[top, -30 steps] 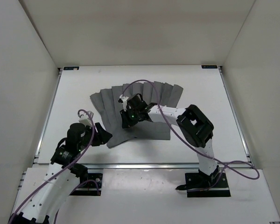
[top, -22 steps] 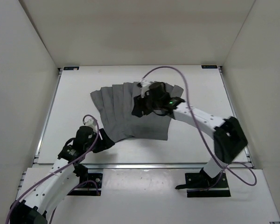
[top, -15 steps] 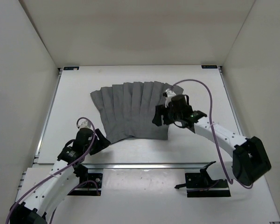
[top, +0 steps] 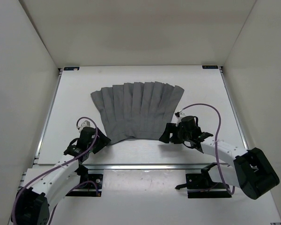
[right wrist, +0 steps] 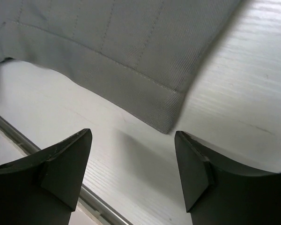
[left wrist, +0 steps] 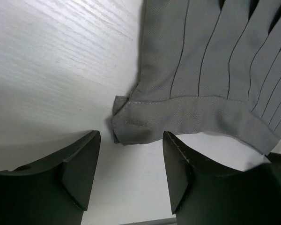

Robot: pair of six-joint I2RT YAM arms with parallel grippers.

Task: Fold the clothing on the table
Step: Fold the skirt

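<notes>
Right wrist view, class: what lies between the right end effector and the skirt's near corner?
Only bare white table separates the open right end effector from the skirt, as the right wrist view shows.

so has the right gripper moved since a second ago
Yes. The right gripper has left the middle of the clothing, going right and nearer the silver rail; it now sits open just off the clothing's near right corner.

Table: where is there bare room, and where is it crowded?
Bare table lies left and right of the clothing, and behind it up to the back wall. Crowded: the near edge, where the left arm and right arm hold open jaws at its near corners.
</notes>
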